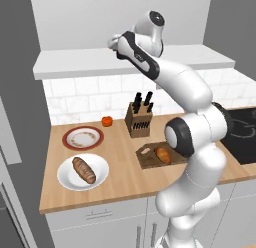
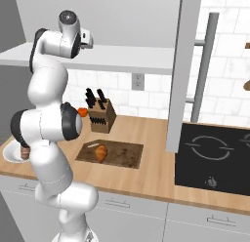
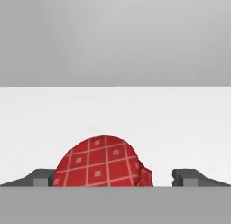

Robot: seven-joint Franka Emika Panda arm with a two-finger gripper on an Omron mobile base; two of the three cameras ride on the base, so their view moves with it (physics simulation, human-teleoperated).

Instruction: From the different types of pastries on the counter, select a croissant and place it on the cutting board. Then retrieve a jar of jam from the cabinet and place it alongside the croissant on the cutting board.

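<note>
- The arm reaches up to the cabinet, its hand at the white shelf ledge.
- In the hand view the fingers stand wide apart, tips on either side of a red, checked round top, the jar, which lies between them, closer to the left tip.
- Whether either tip touches the jar I cannot tell; the fingers are spread wider than the jar and show no grip on it.
- The croissant lies on the board, on the wooden surface, just in front of the knife block.
- The loaf lies on a white plate well to the left of the board.
- A red-rimmed plate sits behind that one, near the wall.
- A small orange thing stands between the red-rimmed plate and the knife block.
- A black hob lies right of the board.
</note>
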